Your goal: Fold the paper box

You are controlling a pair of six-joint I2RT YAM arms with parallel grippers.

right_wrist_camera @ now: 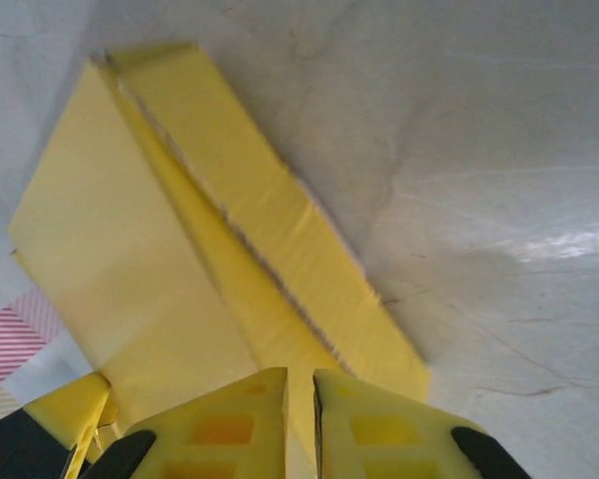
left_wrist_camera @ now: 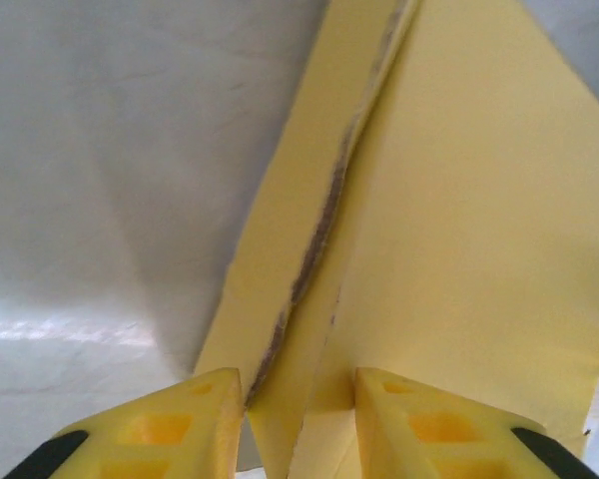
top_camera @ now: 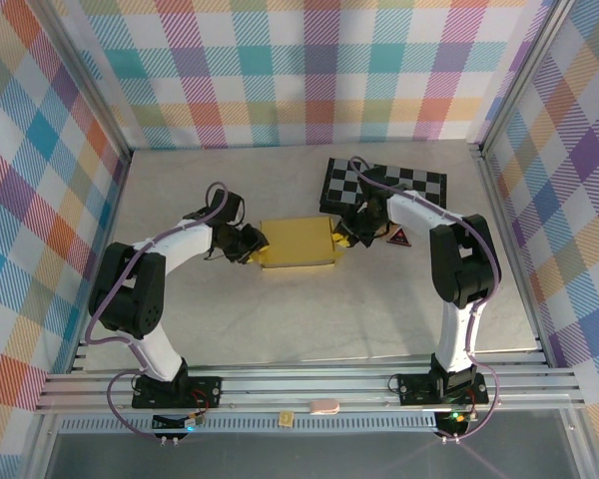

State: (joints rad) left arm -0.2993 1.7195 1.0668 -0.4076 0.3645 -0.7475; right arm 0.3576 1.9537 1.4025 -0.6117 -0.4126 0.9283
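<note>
The mustard-yellow, thin cardboard paper box (left_wrist_camera: 479,249) fills the right half of the left wrist view, lying on a pale grey, smooth table surface (left_wrist_camera: 110,200). A narrow yellow side flap (left_wrist_camera: 280,269) runs along its left side, parted from the broad panel by a frayed, dark-edged seam (left_wrist_camera: 324,220). At the bottom, the left gripper (left_wrist_camera: 299,384) stands with its two yellow, blocky plastic fingers (left_wrist_camera: 180,419) apart. The flap's lower edge reaches down into the gap, and the seam meets the left finger's inner corner.
</note>
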